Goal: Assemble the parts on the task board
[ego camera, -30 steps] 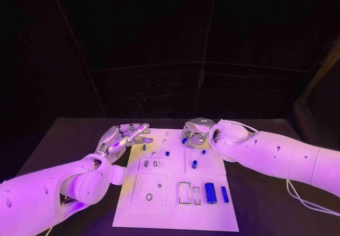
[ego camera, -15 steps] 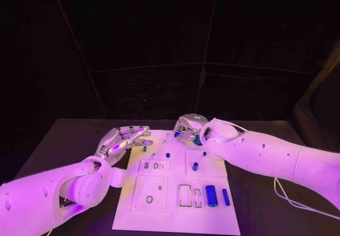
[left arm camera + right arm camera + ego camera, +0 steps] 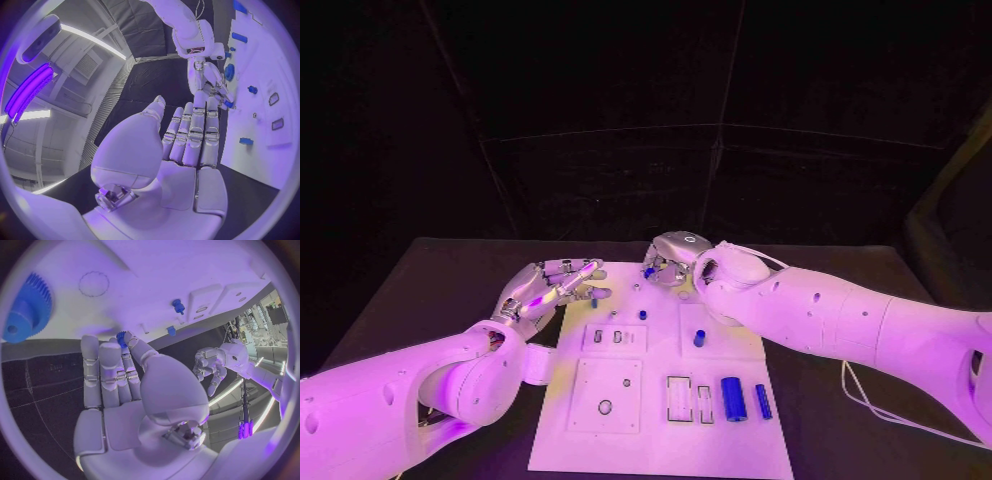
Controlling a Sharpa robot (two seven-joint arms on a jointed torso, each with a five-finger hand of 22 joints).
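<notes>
Two blue cylinders [image 3: 744, 398] lie at the near right of the white board [image 3: 661, 440], mid-table. Farther on, small blue pegs [image 3: 698, 339] stand upright. At the far edge, the left hand [image 3: 554, 282] is spread, holding nothing; the right hand [image 3: 669, 260] pinches a small blue part [image 3: 121, 337].

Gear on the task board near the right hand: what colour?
Blue; the gear shows best in the right wrist view, lying on the white task board.

Right hand [image 3: 669, 259] now farther left along the task board's [image 3: 661, 440] far edge (small blue part [image 3: 121, 337] pinched).
</notes>
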